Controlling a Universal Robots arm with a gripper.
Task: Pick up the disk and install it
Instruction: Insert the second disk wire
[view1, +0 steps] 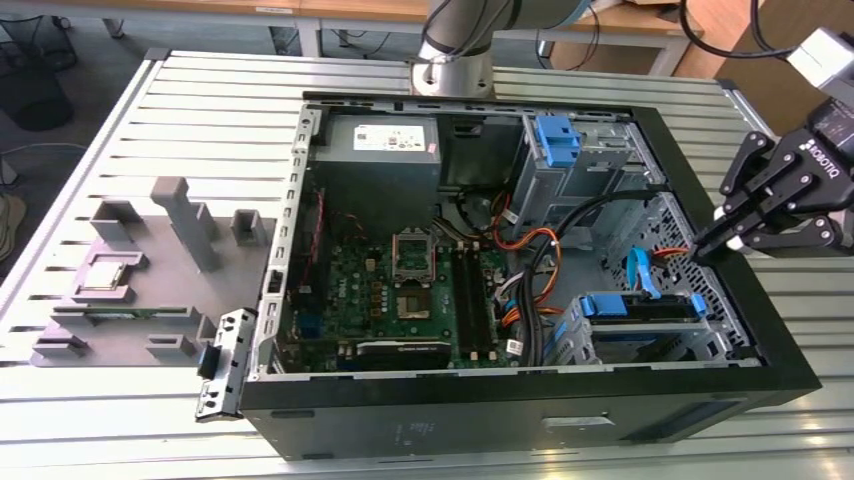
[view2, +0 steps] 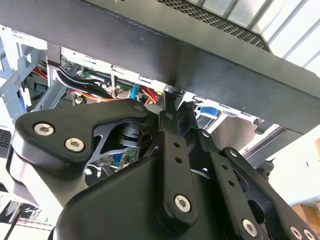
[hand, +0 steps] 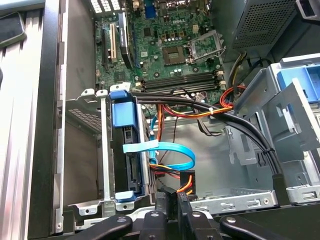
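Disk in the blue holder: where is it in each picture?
Exterior view: the flat silver metal disk in its bright blue plastic carrier, caged at the exterior view's right.
First wrist view: edge-on, beside the light blue cable.
Second wrist view: perhaps the small blue tab.
Shared landmark: orange wires.

1. I see the gripper (view1: 703, 250) at the exterior view's right, just over the open computer case's (view1: 534, 395) right wall.
2. The disk (view1: 646, 306), in its blue carrier, sits in the lower drive cage.
3. A grey fixture block (view1: 147, 270) lies left of the case.
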